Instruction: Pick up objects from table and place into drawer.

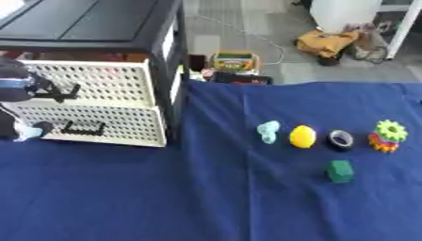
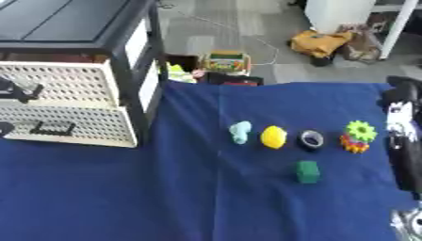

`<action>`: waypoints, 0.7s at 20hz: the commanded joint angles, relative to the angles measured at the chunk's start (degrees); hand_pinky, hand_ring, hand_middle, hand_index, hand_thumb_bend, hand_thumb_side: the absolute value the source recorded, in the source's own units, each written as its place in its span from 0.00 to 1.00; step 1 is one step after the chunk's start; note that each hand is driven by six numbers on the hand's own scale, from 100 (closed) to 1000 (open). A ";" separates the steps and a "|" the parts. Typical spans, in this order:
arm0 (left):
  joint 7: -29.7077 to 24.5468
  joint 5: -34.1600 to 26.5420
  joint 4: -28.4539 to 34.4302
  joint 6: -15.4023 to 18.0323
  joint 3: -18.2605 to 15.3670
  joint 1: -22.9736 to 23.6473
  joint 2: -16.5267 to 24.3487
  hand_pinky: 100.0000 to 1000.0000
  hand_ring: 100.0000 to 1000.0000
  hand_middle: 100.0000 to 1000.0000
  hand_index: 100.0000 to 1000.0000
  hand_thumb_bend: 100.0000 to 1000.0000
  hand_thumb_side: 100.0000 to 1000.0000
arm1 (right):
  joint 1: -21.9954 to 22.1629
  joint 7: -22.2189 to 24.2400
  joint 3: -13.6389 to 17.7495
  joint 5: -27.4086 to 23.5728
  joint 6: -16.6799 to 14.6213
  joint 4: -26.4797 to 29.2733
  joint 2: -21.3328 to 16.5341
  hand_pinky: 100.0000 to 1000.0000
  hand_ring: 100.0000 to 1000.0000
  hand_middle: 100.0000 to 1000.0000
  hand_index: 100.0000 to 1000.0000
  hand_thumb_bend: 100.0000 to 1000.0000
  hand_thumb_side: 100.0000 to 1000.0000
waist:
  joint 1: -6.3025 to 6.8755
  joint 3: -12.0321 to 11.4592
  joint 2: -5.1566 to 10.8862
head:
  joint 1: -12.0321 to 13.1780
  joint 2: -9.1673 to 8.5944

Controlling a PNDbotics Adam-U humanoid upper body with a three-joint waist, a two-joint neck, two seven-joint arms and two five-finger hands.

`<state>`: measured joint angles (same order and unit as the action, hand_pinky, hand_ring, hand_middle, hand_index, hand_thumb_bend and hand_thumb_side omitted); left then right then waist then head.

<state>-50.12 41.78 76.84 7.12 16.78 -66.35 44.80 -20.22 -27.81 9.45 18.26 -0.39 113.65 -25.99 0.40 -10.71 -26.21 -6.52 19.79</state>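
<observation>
Left robot hand (image 1: 20, 84): at the upper drawer's black handle (image 1: 62, 92), far left; whether its fingers are curled cannot be told. Right robot hand: at right edge. Drawer unit (image 1: 99, 106): white, perforated. Worktop (image 1: 124, 188): blue cloth. Row at right: pale-teal piece (image 1: 268, 131), yellow egg shape (image 1: 303, 136), dark ring (image 1: 340, 139), stacked gears (image 1: 386, 135); green block (image 1: 339, 171) nearer. All probably light, rigid; egg likely slippery, best taken across its middle.

On the blue tablecloth (image 2: 190, 197) lies a row: a pale teal piece (image 2: 240, 132), a yellow egg-shaped object (image 2: 273, 137), a dark ring (image 2: 311, 140), a green-and-orange gear toy (image 2: 357, 136). A green block (image 2: 307, 172) sits nearer. White perforated drawers (image 2: 62, 106) stand left. The right arm (image 2: 404, 141) shows at the right edge.
</observation>
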 commanded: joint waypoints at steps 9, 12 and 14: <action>-0.22 -2.53 2.59 -1.08 -0.32 1.17 3.22 0.00 0.00 0.00 0.81 0.10 0.32 | -0.60 -0.17 0.43 -0.25 -0.19 0.94 -0.72 0.54 0.54 0.50 0.71 0.00 0.90 | -0.05 -0.24 1.91 | 0.11 -0.10; 0.12 -3.16 3.34 -1.59 -0.48 1.89 3.87 0.00 0.00 0.00 0.80 0.09 0.32 | -0.64 -0.19 0.41 -0.28 -0.22 0.94 -0.70 0.54 0.54 0.50 0.71 0.00 0.90 | -0.03 -0.29 1.90 | 0.09 -0.20; 0.30 -3.57 3.92 -1.88 -0.57 2.50 4.41 0.00 0.00 0.00 0.80 0.09 0.32 | -0.65 -0.19 0.42 -0.26 -0.21 0.94 -0.70 0.55 0.54 0.50 0.71 0.00 0.90 | -0.04 -0.29 1.89 | 0.12 -0.23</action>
<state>-49.88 38.55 79.94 5.55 16.79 -63.36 46.67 -20.23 -27.86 9.48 18.12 -0.44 113.65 -25.98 0.28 -10.94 -25.86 -6.47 19.90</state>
